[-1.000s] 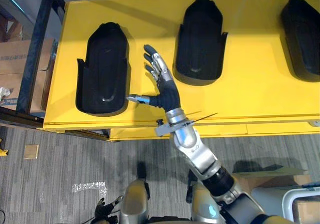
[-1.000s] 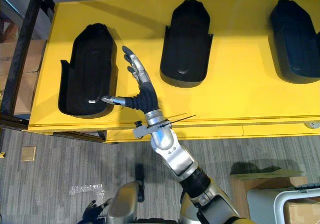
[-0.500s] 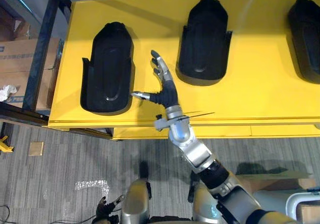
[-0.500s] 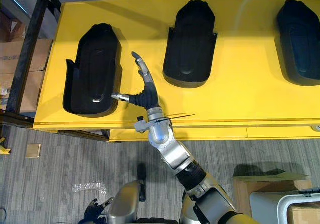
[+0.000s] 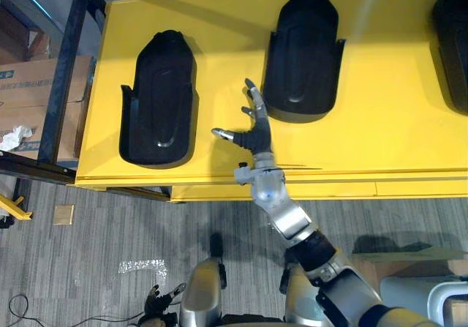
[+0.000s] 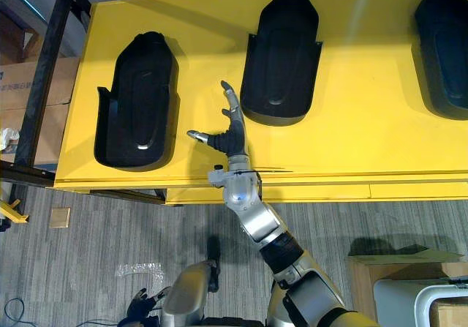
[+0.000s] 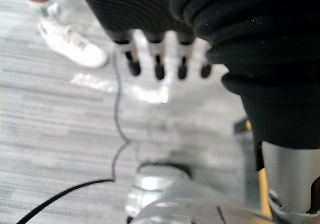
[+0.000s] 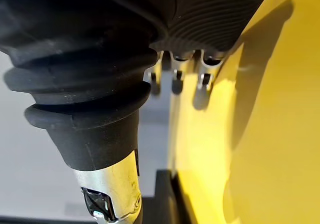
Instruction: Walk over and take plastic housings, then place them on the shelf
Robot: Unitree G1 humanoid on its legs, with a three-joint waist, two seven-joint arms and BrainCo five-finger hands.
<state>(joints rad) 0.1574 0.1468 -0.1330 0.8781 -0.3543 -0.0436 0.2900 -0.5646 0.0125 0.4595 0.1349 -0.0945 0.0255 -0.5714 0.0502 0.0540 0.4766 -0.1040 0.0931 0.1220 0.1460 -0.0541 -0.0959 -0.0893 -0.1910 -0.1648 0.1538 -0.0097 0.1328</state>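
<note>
Over grey carpet (image 5: pixel 110 246), yellow shelf (image 5: pixel 380 144) with three black plastic housings lying flat, well apart: left housing (image 5: pixel 159 100), middle housing (image 5: pixel 303 53), right housing (image 5: pixel 457 42) at the view's edge; right hand (image 5: pixel 254 126) above bare yellow between left and middle housings, fingers straight, thumb spread, grasping nothing, touching neither; left hand (image 7: pixel 158 63) low over carpet, fingers relaxed, empty, near a person's white shoe (image 7: pixel 72 43)
</note>
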